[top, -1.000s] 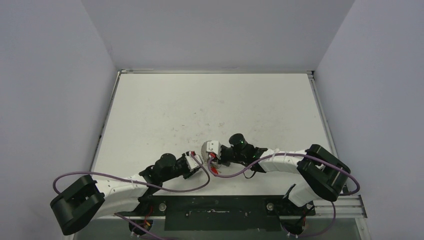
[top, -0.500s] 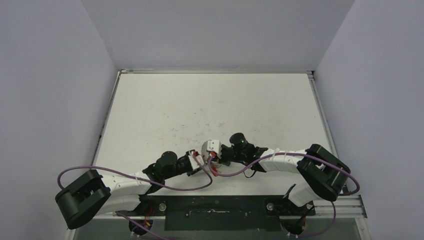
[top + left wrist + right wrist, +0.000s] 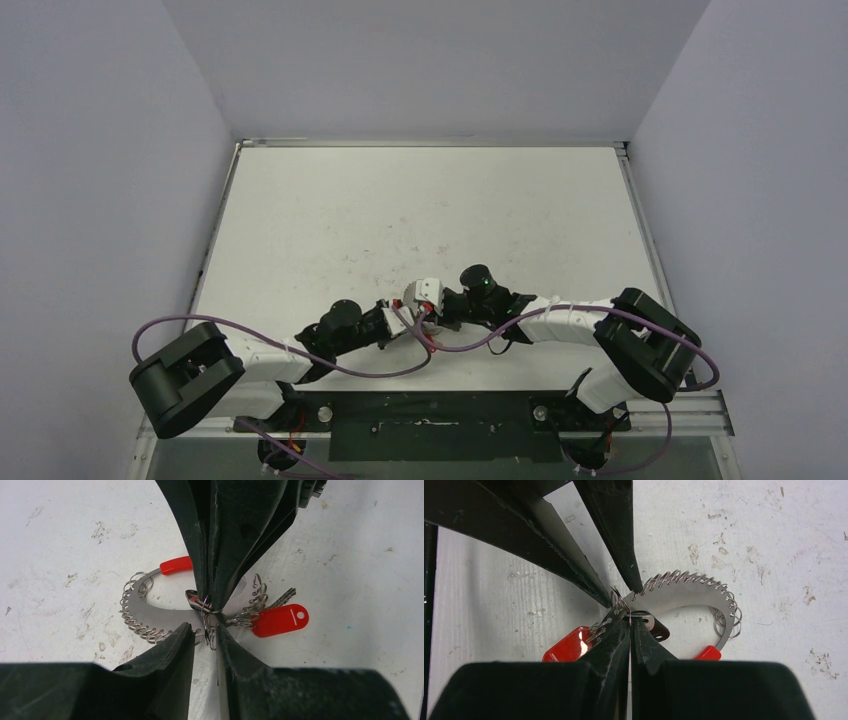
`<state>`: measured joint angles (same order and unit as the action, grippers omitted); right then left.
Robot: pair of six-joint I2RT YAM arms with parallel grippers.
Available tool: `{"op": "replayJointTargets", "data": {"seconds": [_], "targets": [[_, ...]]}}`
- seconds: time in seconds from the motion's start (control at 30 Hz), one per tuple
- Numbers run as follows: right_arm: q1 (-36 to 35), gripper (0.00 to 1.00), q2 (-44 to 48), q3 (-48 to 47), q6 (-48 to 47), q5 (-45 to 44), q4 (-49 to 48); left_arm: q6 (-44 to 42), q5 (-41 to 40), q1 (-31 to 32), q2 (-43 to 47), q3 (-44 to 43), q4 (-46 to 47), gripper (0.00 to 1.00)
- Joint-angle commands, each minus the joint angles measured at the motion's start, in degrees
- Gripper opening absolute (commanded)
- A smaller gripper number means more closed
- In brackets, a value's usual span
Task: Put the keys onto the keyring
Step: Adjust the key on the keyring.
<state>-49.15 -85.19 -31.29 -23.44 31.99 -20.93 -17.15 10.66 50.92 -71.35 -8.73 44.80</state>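
The keyring (image 3: 150,607) is a flat metal crescent with a red sleeve (image 3: 175,565) and many small silver rings along its edge; it lies on the table near the front edge. It also shows in the right wrist view (image 3: 684,592). My right gripper (image 3: 630,622) is shut on one of the small rings (image 3: 660,628) at the keyring's edge, and a shiny metal clip sticks out beside the fingers. My left gripper (image 3: 205,627) is open by a narrow gap. Its tips sit at the small rings, facing the right gripper (image 3: 210,605). In the top view both grippers (image 3: 400,318) (image 3: 428,310) meet tip to tip.
A red tag (image 3: 277,621) with a silver key (image 3: 282,598) hangs on the ring beside the grip point. The white table (image 3: 420,210) is scuffed. Purple cables (image 3: 380,365) loop by the arm bases, and the table's front edge is close behind the grippers.
My left arm has moved right and forward, bringing its gripper up against the keyring and the right gripper. The right gripper has stayed in place, still shut.
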Motion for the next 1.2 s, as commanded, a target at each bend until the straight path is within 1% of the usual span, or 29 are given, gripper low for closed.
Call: {"op": "replayJointTargets", "data": {"seconds": [0.0, 0.13, 0.2, 0.3, 0.43, 0.47, 0.5, 0.7, 0.9, 1.03, 1.17], "targets": [[0.5, 0.0, -0.5, -1.7, 0.3, 2.1, -3.9, 0.6, -1.3, 0.1, -1.4, -2.8, 5.0, 0.2], [0.5, 0.0, -0.6, -1.7, 0.3, 2.3, -3.9, 0.6, -2.1, 0.1, -3.1, -3.1, 5.2, 0.2], [0.5, 0.0, -0.5, -1.7, 0.3, 2.4, -3.9, 0.7, -2.3, 0.1, -3.9, -3.2, 5.6, 0.18], [0.6, 0.0, -0.3, -1.6, 0.2, 2.5, -3.9, 0.4, -2.2, 0.1, -4.9, -3.6, 5.3, 0.12], [0.7, 0.0, -0.2, -1.7, 0.2, 2.6, -3.8, 0.1, -2.7, 0.2, -4.8, -3.6, 4.3, 0.07], [0.8, 0.0, -0.2, -1.7, 0.2, 2.6, -3.8, 0.2, -2.8, 0.1, -4.7, -3.5, 4.2, 0.01], [0.8, 0.0, -0.2, -1.7, 0.2, 2.7, -3.8, 0.4, -2.8, 0.1, -4.5, -3.4, 4.2, 0.0], [1.6, 0.0, 0.1, -1.7, 1.1, 3.1, -3.8, 2.7, -2.7, 0.1, -2.6, -1.4, 6.2, 0.0], [2.9, 0.0, 0.7, -0.9, 1.2, 4.0, -4.1, 4.8, -5.3, 0.1, 3.1, 0.8, 5.8, 0.0], [3.2, 0.0, 0.6, -0.5, 0.2, 4.2, -3.7, 6.3, -5.6, -0.2, 5.2, 1.6, 6.1, 0.0], [3.3, 0.0, 0.2, -0.5, -0.7, 4.3, -3.0, 8.2, -5.5, -0.4, 5.8, 2.7, 9.2, 0.0]]}}
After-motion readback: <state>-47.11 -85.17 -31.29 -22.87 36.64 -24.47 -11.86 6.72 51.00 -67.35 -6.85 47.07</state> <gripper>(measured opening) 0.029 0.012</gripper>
